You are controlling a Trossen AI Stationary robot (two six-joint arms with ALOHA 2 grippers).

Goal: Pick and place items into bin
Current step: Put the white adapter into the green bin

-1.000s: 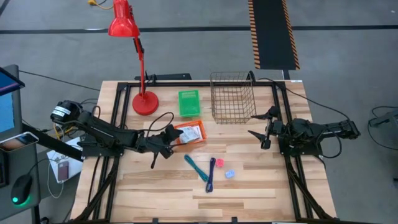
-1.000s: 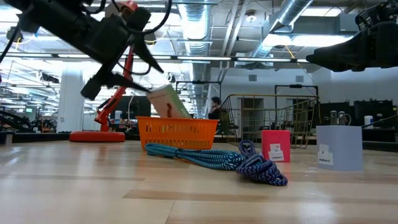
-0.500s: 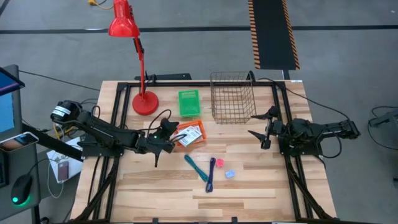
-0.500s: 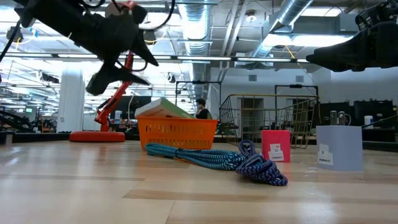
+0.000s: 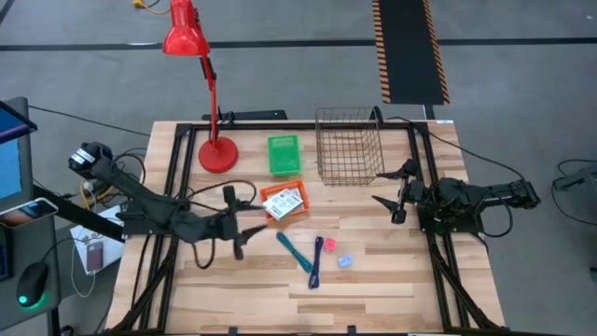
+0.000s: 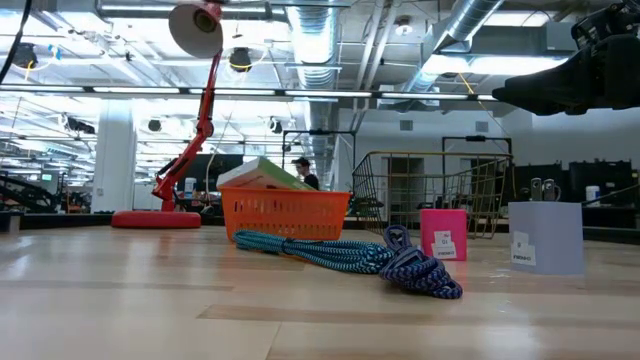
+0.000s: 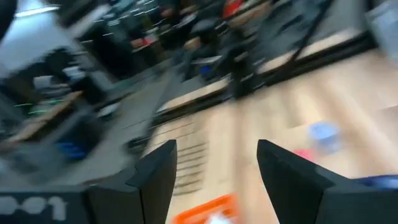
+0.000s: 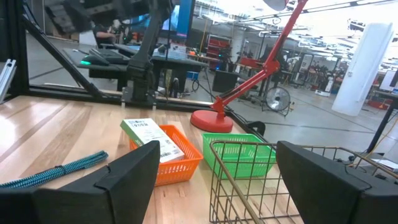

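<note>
Two white printed packets [image 5: 285, 199] lie in a small orange bin [image 5: 271, 211]; one packet [image 6: 262, 173] rests slanted across its rim. The teal cord bundle, blue-purple cord bundle, pink block [image 5: 329, 244] and light-blue block [image 5: 344, 260] lie on the table nearer the front edge. My left gripper [image 5: 236, 233] is open and empty, left of the teal cord bundle and near-left of the orange bin. My right gripper [image 5: 394, 187] waits open at the table's right, beside the wire basket.
A wire basket [image 5: 350, 145] and a green bin [image 5: 284, 154] stand toward the far edge, and a red desk lamp's base [image 5: 217, 154] sits left of them. A dark frame [image 5: 182, 177] runs along the table's sides. Bare wood lies along the near edge.
My left gripper has drawn back from the orange bin toward the table's near-left and has left the low view. The white packet that stood steeply in the bin has tipped over and now lies slanted across the rim.
</note>
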